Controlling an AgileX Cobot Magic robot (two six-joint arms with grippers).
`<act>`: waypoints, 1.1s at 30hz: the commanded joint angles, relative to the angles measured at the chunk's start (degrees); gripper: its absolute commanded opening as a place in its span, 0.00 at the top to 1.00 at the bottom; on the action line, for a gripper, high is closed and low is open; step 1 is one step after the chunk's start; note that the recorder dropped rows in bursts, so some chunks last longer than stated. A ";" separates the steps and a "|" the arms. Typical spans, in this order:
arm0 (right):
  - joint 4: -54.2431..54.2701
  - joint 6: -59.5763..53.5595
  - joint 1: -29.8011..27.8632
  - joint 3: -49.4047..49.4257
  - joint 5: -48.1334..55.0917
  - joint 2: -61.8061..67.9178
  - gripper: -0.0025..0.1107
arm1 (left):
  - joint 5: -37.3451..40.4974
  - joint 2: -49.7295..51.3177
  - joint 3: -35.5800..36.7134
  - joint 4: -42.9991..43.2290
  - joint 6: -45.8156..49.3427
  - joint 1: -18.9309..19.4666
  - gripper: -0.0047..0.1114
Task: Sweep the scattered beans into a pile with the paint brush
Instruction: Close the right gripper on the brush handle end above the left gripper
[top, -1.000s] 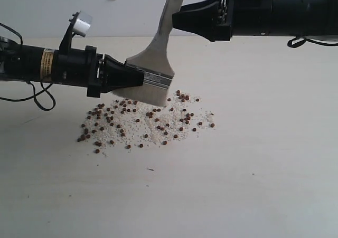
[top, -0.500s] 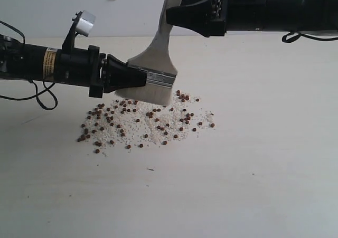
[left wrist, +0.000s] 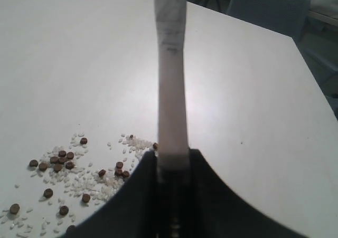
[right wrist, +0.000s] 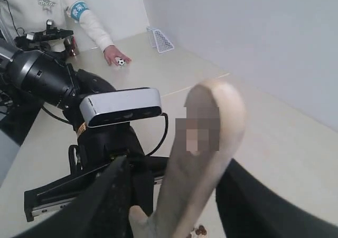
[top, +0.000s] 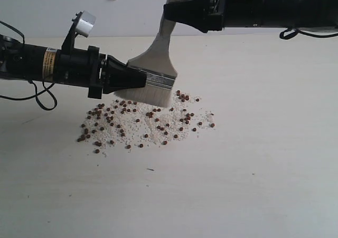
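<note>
The paint brush (top: 157, 64) stands tilted with its pale bristles just above the far edge of the beans (top: 142, 123). Those beans lie spread on the table among white grains. My left gripper (top: 142, 78) is shut on the brush at the silver ferrule. In the left wrist view the wooden handle (left wrist: 171, 79) rises from between the closed jaws of that gripper (left wrist: 173, 161), with beans (left wrist: 58, 161) to one side. My right gripper (top: 169, 10) is open at the handle's upper end. In the right wrist view the handle (right wrist: 206, 143) lies between its spread fingers (right wrist: 178, 164).
The left arm with its camera (right wrist: 120, 106) fills the left part of the right wrist view. A person's arm (right wrist: 90, 21) rests at the table's far end, near a small white rack (right wrist: 160, 40). A table edge (left wrist: 296, 43) shows in the left wrist view.
My right gripper has moved left and slightly up, so its open fingers now flank the handle's top. The left gripper and brush shifted a little to the right.
</note>
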 commanded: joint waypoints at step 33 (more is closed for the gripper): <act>0.53 0.06 1.70 -8.17 1.18 8.07 0.56 | -0.51 -0.04 -0.44 -1.14 1.36 -0.33 0.96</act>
